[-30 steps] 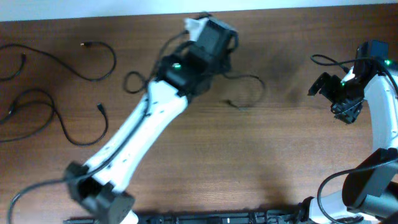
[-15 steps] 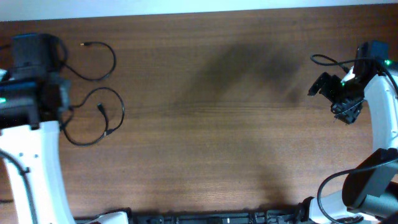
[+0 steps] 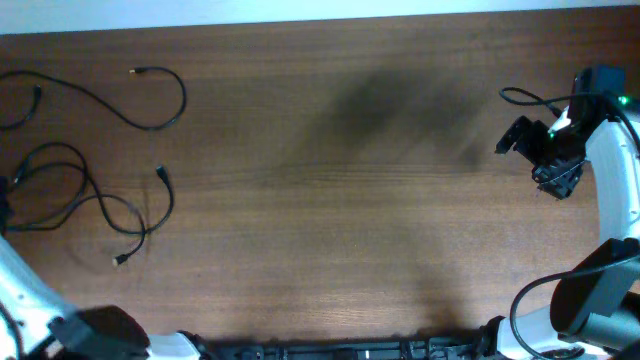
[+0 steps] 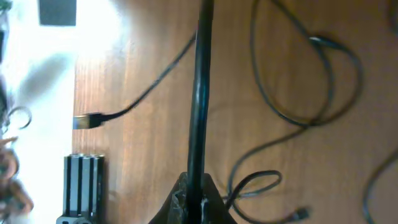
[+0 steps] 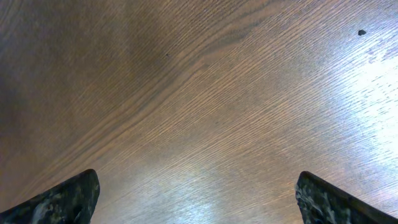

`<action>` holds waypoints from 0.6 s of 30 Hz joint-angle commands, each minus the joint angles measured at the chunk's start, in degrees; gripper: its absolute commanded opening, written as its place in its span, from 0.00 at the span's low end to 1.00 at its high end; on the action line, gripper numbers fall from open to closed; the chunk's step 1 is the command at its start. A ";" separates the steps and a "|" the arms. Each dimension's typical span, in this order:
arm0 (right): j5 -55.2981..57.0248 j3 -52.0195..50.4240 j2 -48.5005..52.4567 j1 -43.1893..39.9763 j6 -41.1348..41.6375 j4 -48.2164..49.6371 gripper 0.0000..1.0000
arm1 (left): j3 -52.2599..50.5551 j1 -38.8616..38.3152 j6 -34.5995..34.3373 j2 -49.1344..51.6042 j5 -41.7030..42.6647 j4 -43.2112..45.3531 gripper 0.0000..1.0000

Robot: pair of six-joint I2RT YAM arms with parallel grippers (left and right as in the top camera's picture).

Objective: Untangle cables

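Observation:
Several thin black cables lie as loose curvy strands at the table's far left: one long curve point(image 3: 183, 95) at the back, a looped one point(image 3: 85, 180), and one ending in a small plug point(image 3: 122, 259). In the left wrist view my left gripper point(image 4: 196, 200) is shut on a black cable point(image 4: 200, 93) that runs straight up the frame, with other strands point(image 4: 323, 68) and a flat plug point(image 4: 87, 120) on the wood beside it. Overhead, only the left arm point(image 3: 25, 290) shows at the left edge. My right gripper point(image 3: 545, 160) point(image 5: 199, 199) is open over bare wood at the right.
The table's left edge point(image 4: 74, 81) shows in the left wrist view, with a black ribbed object point(image 4: 84, 186) beyond it. The right arm's own thicker wire point(image 3: 520, 97) loops by its wrist.
The left arm swept from the table's back centre to the far left edge. The strand that lay near the centre is gone from there; more cable now lies at the left. The right arm has not moved.

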 commanded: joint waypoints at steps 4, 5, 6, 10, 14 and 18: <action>0.31 0.24 -1.18 0.00 -0.42 0.00 0.98 | -0.17 7.26 0.87 12.11 0.02 -0.68 0.00; 0.31 0.24 -1.18 0.00 -0.42 0.00 0.98 | -0.17 7.54 0.87 13.99 -0.02 1.03 0.02; 0.33 0.24 -1.18 0.00 -0.42 0.00 0.98 | -0.17 7.52 0.87 15.30 0.00 2.91 0.04; 0.33 0.24 -1.18 0.00 -0.42 0.00 0.98 | -0.17 7.52 0.92 19.17 -0.28 10.54 0.09; 0.33 0.22 -1.18 0.00 -0.42 0.00 0.99 | -0.17 7.69 0.92 26.56 -0.42 10.82 0.10; 0.31 0.24 -1.18 0.00 -0.42 0.00 0.98 | 0.28 7.89 10.10 27.30 9.79 12.87 0.08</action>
